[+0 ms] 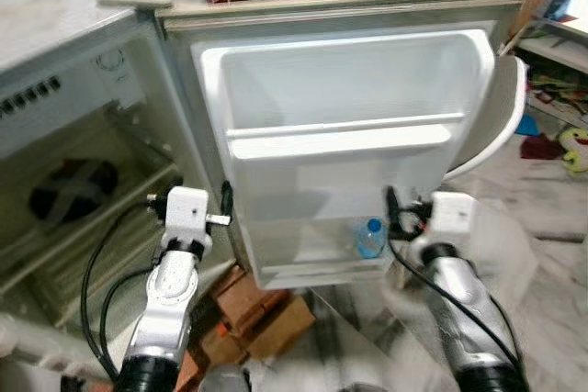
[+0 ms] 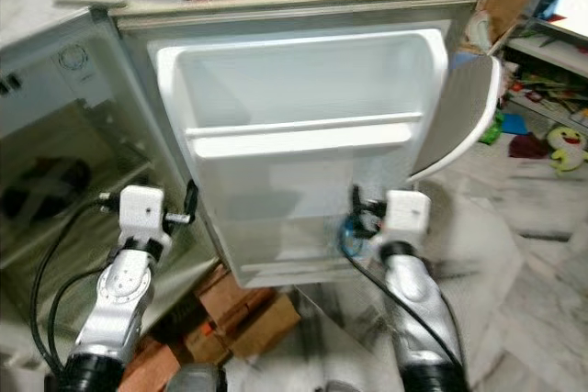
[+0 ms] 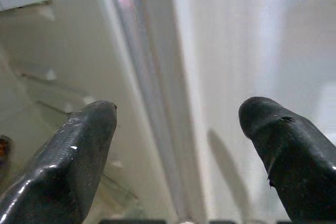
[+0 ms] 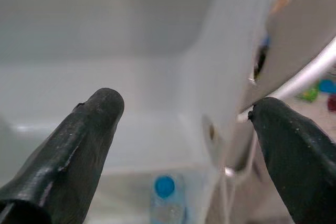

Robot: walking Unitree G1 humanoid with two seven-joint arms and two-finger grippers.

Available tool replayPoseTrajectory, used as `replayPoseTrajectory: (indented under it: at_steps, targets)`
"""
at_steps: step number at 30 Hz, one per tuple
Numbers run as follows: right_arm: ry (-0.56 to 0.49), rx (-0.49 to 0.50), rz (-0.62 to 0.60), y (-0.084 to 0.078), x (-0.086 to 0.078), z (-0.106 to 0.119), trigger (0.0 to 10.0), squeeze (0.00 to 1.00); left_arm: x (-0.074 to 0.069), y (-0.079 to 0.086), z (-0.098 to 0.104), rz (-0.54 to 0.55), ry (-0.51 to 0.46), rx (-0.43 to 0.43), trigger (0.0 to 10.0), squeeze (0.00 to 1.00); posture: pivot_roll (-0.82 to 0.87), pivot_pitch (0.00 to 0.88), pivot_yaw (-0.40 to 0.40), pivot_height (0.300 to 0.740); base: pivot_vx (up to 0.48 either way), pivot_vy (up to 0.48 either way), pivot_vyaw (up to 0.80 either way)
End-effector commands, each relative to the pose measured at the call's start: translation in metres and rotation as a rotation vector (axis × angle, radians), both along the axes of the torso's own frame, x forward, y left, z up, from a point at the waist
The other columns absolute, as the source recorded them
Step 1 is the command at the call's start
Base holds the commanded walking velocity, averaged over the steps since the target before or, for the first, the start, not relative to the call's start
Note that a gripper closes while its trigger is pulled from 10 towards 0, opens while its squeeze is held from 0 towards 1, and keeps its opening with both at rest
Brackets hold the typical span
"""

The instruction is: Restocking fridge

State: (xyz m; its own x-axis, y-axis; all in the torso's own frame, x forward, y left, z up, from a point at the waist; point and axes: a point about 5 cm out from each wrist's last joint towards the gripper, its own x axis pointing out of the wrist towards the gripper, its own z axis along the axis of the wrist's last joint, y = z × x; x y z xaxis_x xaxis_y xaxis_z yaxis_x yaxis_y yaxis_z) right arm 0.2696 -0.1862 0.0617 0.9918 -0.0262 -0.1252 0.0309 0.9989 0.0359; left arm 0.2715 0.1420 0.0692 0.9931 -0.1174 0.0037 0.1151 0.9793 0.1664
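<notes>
The fridge door is standing wide open, and a small water bottle with a blue cap is sitting in the bottom shelf of the door, on its right side. The right gripper is hanging just above and near that shelf, and its two black fingers are standing wide apart with nothing between them. The left gripper is pointing at the left edge of the door, where the door meets the fridge. Its fingers are wide apart too, and holding nothing.

The bottle is looking small and light, made of thin clear plastic. I am guessing it is smooth and a bit slippery, and it may bend if squeezed too hard. The best place to hold it is probably around the middle of its body, under the cap, with a soft squeeze. It is standing upright in the shelf, so it should stay put.

Some things are hard to see. The bottle's lower part is hiding behind the cloudy front wall of the shelf, so I cannot tell how full it is. A dark round thing is sitting on a shelf inside the fridge, but it is too blurry to name. Brown boxes are lying on the floor under the door, partly hidden.
</notes>
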Motion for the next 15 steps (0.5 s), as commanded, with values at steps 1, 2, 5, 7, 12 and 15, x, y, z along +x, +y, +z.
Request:
replayPoseTrajectory:
  at_steps: [1, 2, 5, 7, 12, 15]
  targets:
    - [-0.01, 0.013, 0.062, 0.016, 0.003, 0.005, 10.0, 0.0, -0.002, -0.005, 0.0, -0.034, -0.004, 0.011, 10.0, 0.0, 0.02, 0.0, 0.014, 0.74, 0.0, -0.48, 0.0]
    - [-0.007, -0.004, 0.105, 0.022, 0.003, 0.005, 10.0, 0.0, -0.003, -0.005, -0.001, -0.038, -0.002, 0.016, 10.0, 0.0, 0.02, 0.0, 0.014, 0.74, 0.0, -0.48, 0.0]
    - [-0.03, -0.006, 0.188, 0.033, 0.003, 0.008, 10.0, 0.0, -0.003, -0.005, -0.001, -0.041, -0.005, 0.018, 10.0, 0.0, 0.02, 0.0, 0.013, 0.74, 0.0, -0.48, 0.0]
    - [-0.07, -0.052, 0.269, 0.04, 0.002, 0.011, 10.0, 0.0, -0.003, -0.006, 0.0, -0.042, -0.006, 0.017, 10.0, 0.0, 0.02, 0.0, 0.013, 0.74, 0.0, -0.48, 0.0]
    - [-0.067, -0.032, 0.373, 0.047, 0.0, 0.014, 10.0, 0.0, -0.004, -0.007, -0.001, -0.044, -0.008, 0.018, 10.0, 0.0, 0.02, 0.0, 0.014, 0.74, 0.0, -0.48, 0.0]
    - [-0.045, 0.006, 0.365, 0.044, 0.001, 0.015, 10.0, 0.0, -0.005, -0.008, -0.001, -0.051, -0.008, 0.02, 10.0, 0.0, 0.02, 0.0, 0.015, 0.74, 0.0, -0.48, 0.0]
